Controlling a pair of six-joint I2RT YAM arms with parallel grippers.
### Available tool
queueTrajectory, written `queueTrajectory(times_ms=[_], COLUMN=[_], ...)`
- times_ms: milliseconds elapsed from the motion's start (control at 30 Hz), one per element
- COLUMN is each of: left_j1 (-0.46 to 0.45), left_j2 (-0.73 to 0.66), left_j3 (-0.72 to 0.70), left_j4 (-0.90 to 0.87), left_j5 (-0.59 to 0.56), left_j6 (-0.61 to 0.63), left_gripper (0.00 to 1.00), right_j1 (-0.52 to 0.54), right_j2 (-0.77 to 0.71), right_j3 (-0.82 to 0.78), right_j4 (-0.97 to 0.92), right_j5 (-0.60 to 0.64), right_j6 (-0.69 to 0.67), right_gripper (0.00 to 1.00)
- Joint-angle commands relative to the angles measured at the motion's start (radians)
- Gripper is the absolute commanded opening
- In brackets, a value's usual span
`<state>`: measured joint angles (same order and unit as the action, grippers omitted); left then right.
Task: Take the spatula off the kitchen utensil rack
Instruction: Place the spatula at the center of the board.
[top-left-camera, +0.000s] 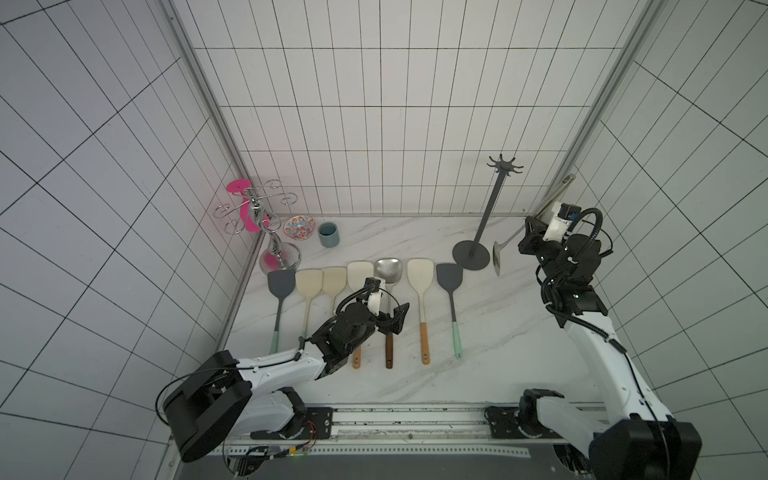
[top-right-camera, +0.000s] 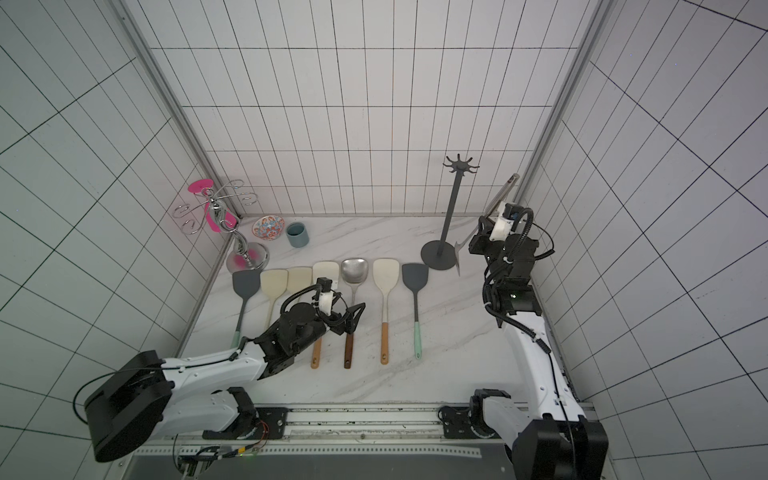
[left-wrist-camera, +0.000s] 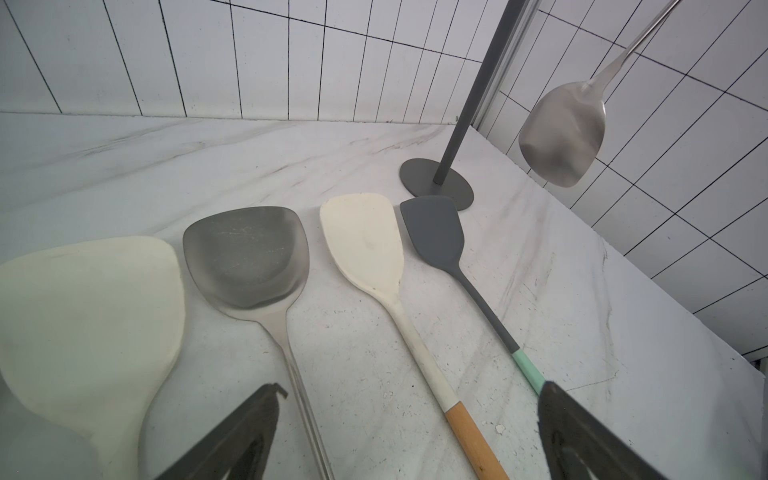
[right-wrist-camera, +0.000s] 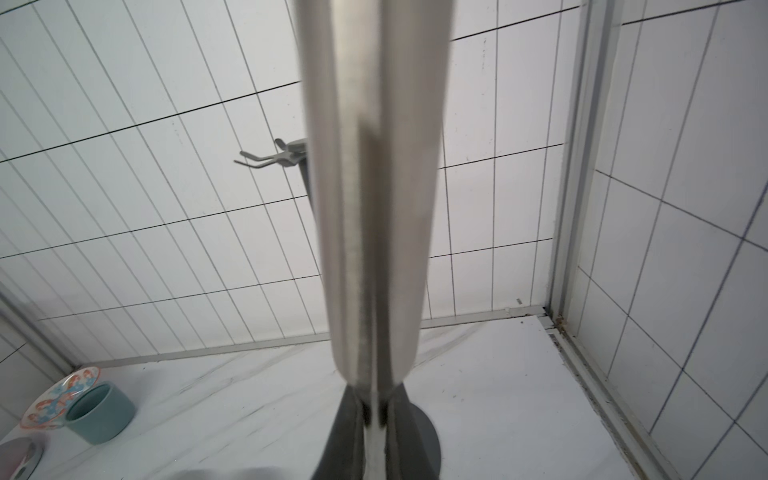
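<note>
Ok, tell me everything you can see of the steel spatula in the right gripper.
The steel spatula looks like bare brushed metal throughout: a broad, slightly dished blade with rounded corners, narrowing into a long slim handle. The right gripper is shut on the handle partway along. The spatula hangs tilted, blade low and handle end up toward the corner post. It is clear of the table and of the kitchen utensil rack, whose hooks are bare.

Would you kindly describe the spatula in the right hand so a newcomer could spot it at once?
Find the tall dark grey rack near the table's back right corner. Beside its round base the right hand holds a spatula in the air, blade lowest. Unlike the steel spatula lying in the row, its handle is steel too.
</note>
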<state>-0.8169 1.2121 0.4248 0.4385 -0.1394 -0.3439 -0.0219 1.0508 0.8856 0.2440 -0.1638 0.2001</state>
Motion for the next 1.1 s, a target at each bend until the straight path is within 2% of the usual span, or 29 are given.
queueTrajectory(times_ms=[0, 100, 200, 400, 533, 733, 900, 1067], left_j1=[0.004, 0.004, 0.009, 0.081, 0.121, 0.13, 0.131, 0.13], left_j2=[-0.067, -0.127, -0.182, -0.195, -0.14, -0.031, 0.048, 0.106], left_j3=[0.073, 0.145, 0.177, 0.26, 0.322, 0.408, 0.479, 0.472], left_j4=[-0.13, -0.303, -0.391, -0.489, -0.462, -0.411, -0.415, -0.249], left_j5=[-0.047, -0.03, 0.018, 0.239, 0.397, 0.603, 0.713, 0.792], left_j6=[-0.045, -0.138, -0.251, -0.51, -0.68, -0.978, -1.188, -1.422], left_gripper=[0.98, 0.98, 0.98, 0.98, 0.98, 0.97, 0.97, 0.97], right_j1=[0.024, 0.044, 0.068, 0.157, 0.246, 0.382, 0.466, 0.53], right_j2=[-0.048, -0.077, -0.095, -0.106, -0.1, -0.116, -0.147, -0.176], right_j3=[-0.071, -0.109, -0.139, -0.195, -0.213, -0.241, -0.264, -0.288], right_j4=[0.086, 0.111, 0.121, 0.193, 0.219, 0.237, 0.245, 0.268], right_j5=[-0.151, -0.198, -0.231, -0.279, -0.279, -0.22, -0.158, -0.094], right_j6=[0.043, 0.044, 0.036, -0.009, -0.09, -0.238, -0.329, -0.389], right_gripper=[0.0, 0.0, 0.0, 0.0, 0.0, 0.0, 0.0, 0.0])
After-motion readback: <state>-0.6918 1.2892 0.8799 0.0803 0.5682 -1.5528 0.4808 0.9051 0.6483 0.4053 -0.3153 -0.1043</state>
